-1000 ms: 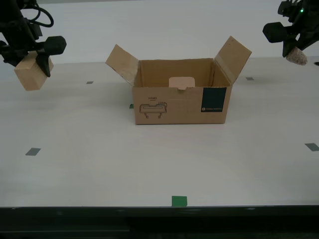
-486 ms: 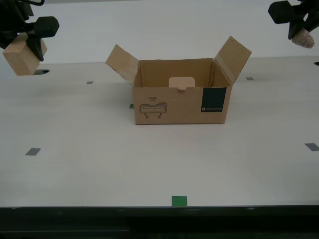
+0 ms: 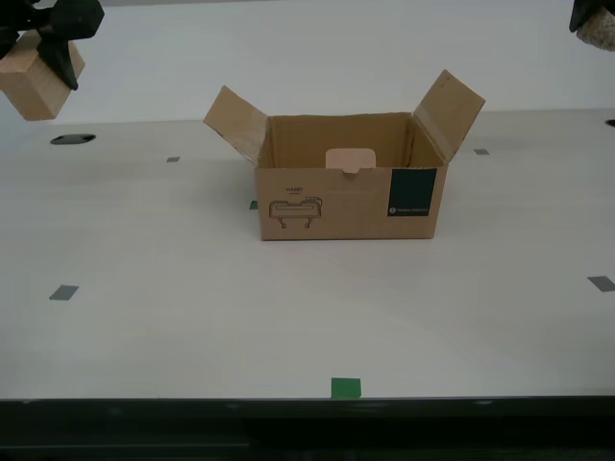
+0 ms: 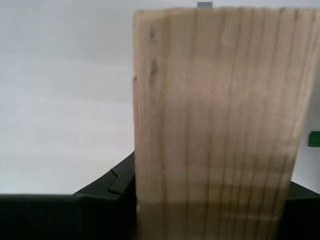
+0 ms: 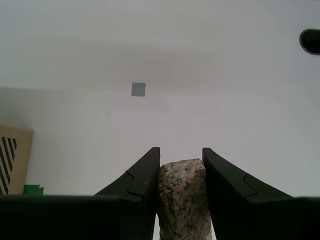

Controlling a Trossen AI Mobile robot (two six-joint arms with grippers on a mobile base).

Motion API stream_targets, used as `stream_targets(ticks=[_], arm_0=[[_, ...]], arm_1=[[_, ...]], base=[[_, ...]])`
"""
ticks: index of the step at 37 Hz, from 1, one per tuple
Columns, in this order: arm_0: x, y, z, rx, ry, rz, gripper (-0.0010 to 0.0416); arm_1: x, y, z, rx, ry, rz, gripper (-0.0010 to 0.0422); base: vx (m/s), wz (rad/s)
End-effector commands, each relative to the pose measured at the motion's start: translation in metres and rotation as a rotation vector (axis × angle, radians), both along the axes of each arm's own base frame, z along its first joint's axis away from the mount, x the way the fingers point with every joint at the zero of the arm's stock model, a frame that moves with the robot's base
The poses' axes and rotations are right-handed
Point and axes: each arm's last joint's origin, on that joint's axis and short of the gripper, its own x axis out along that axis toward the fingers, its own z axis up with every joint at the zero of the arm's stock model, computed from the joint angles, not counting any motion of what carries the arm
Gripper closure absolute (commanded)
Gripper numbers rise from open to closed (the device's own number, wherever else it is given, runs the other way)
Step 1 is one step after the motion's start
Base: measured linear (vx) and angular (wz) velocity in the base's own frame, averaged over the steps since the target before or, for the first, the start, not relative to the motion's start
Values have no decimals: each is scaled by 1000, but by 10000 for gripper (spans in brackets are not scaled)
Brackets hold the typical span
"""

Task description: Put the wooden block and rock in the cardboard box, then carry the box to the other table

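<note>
The cardboard box [image 3: 346, 202] stands open on the pale table, its side flaps spread and nothing showing inside. High at the exterior view's left, well clear of the table, my second gripper [image 3: 58, 53] is shut on the wooden block [image 3: 34, 86], which fills the second wrist view [image 4: 215, 125]. At the exterior view's top right corner my first gripper [image 3: 584, 12] is mostly cut off. It is shut on the rock [image 3: 598, 31], a speckled stone pinched between the black fingers [image 5: 182, 200]. Both arms hang off to the sides of the box. The other table cannot be told apart in these views.
Grey square marks [image 3: 63, 292] [image 3: 601, 282] and a green tape piece [image 3: 345, 387] lie on the table. A dark round hole [image 3: 72, 139] sits near the far edge at the exterior view's left. A pale surface stretches beyond the table.
Both arms have risen and moved outward. The block has gone up towards the exterior view's top left corner, the rock towards its top right corner. The box has stayed put.
</note>
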Motion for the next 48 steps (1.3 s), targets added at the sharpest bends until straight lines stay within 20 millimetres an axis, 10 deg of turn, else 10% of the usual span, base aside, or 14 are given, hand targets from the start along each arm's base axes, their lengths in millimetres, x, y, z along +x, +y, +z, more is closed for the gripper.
stream_targets(ticks=[1,48], arm_0=[[-4,2,8,4,-22,1,407],[-41,48,60,20,-137,131,407]], arm_1=[[-2,-4,4,-4,-12,-16,413],[-13,-87,121,-5,-332,-294,413]], base=[[0,0],[0,0]])
